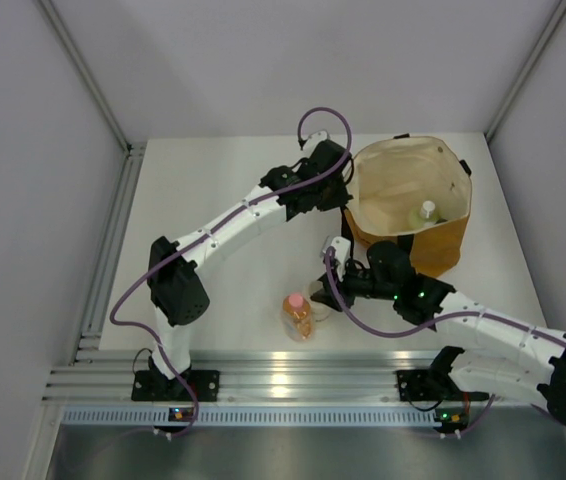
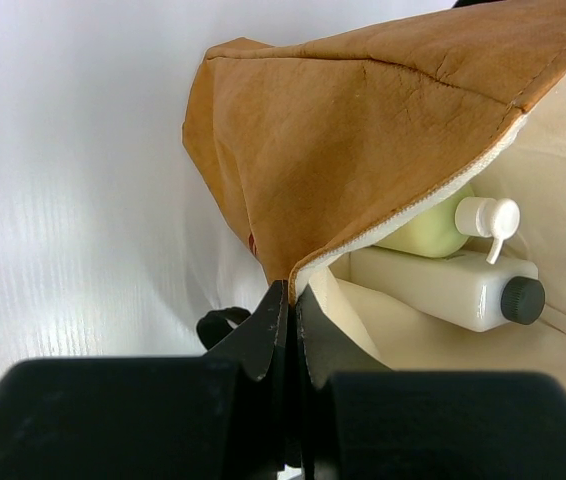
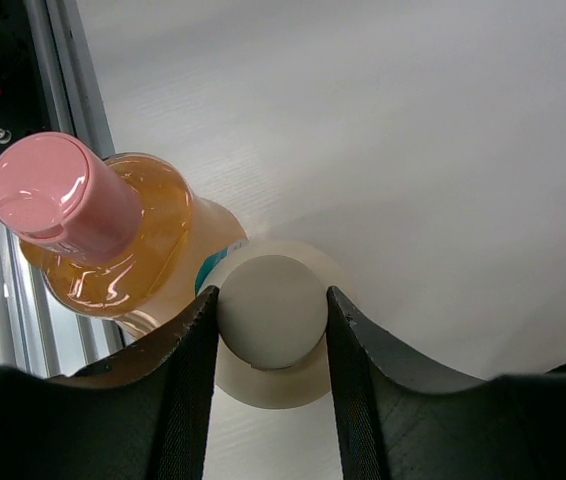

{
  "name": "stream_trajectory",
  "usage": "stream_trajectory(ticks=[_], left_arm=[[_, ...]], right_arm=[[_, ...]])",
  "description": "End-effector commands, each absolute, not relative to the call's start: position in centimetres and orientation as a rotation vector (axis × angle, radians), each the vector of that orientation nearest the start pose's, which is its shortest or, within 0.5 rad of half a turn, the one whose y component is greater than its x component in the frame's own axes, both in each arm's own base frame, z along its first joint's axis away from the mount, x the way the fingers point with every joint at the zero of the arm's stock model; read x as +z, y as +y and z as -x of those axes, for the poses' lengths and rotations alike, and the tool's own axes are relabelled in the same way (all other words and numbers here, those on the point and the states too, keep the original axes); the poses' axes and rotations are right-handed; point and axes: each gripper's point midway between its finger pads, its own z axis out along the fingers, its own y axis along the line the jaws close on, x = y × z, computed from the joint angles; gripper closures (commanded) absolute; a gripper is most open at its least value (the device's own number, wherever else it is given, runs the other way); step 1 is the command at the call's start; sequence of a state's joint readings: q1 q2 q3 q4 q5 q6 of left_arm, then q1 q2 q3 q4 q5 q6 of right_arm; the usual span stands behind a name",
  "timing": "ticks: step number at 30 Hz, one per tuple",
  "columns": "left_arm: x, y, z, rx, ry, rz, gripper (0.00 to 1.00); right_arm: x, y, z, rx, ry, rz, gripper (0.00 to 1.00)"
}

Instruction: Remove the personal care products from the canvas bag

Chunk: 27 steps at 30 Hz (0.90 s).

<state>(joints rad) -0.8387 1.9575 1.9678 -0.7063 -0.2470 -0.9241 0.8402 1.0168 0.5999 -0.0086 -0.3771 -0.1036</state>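
Observation:
The mustard canvas bag [image 1: 441,246] stands open at the back right of the table. My left gripper [image 2: 290,290] is shut on its left rim [image 2: 363,130], pinching the orange fabric and cream lining. Inside lie a pale green bottle [image 2: 431,236] with a white cap and a white squarish bottle [image 2: 433,286] with a dark cap. My right gripper [image 3: 271,300] is shut on the lid of the cream round jar [image 3: 269,318], in front of the bag. The orange bottle [image 3: 138,245] with a pink cap stands upright right beside the jar, near the table's front edge [image 1: 297,315].
A black handle loop [image 2: 218,325] hangs below the pinched rim. An aluminium rail [image 1: 283,385] runs along the near edge, close to the orange bottle. Grey walls enclose the white table [image 1: 213,190] on three sides.

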Motion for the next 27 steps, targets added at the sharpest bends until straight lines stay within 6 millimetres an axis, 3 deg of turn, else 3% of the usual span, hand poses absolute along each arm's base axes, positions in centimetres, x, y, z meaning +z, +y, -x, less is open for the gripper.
stream_trajectory(ticks=[1, 2, 5, 13, 17, 18, 20, 21, 23, 24, 27], left_arm=[[25.0, -38.8, -38.1, -0.642, 2.276, 0.248, 1.0], [24.9, -38.9, -38.2, -0.641, 2.277, 0.248, 1.0], [24.9, -38.9, -38.1, -0.647, 2.278, 0.246, 1.0], [25.0, -39.2, -38.2, -0.657, 2.281, 0.237, 1.0], [25.2, -39.4, -38.2, -0.673, 2.28, 0.232, 1.0], [25.3, -39.5, -38.1, -0.679, 2.281, 0.231, 1.0], [25.6, -39.6, -38.1, -0.688, 2.278, 0.232, 1.0], [25.6, -39.6, -38.1, -0.691, 2.279, 0.235, 1.0], [25.9, -39.8, -37.9, -0.71, 2.279, 0.24, 1.0], [25.8, -39.9, -37.8, -0.72, 2.283, 0.242, 1.0], [25.9, -40.3, -37.5, -0.752, 2.295, 0.245, 1.0]], right_arm=[[21.3, 30.9, -18.0, 0.886, 1.467, 1.108, 0.96], [21.3, 30.8, -18.0, 0.885, 1.472, 1.109, 0.83], [21.4, 30.9, -18.1, 0.883, 1.485, 1.113, 0.58], [22.5, 30.5, -18.1, 0.868, 1.523, 1.105, 0.31], [23.8, 30.0, -18.3, 0.844, 1.551, 1.094, 0.31], [25.2, 30.0, -18.3, 0.847, 1.541, 1.075, 0.31], [25.9, 29.4, -18.6, 0.822, 1.581, 1.042, 0.32], [27.8, 28.7, -19.9, 0.78, 1.604, 0.942, 0.32], [28.1, 27.4, -20.7, 0.72, 1.672, 0.888, 0.31], [29.4, 26.8, -21.4, 0.699, 1.669, 0.851, 0.31], [30.7, 25.0, -22.5, 0.662, 1.707, 0.748, 0.31]])
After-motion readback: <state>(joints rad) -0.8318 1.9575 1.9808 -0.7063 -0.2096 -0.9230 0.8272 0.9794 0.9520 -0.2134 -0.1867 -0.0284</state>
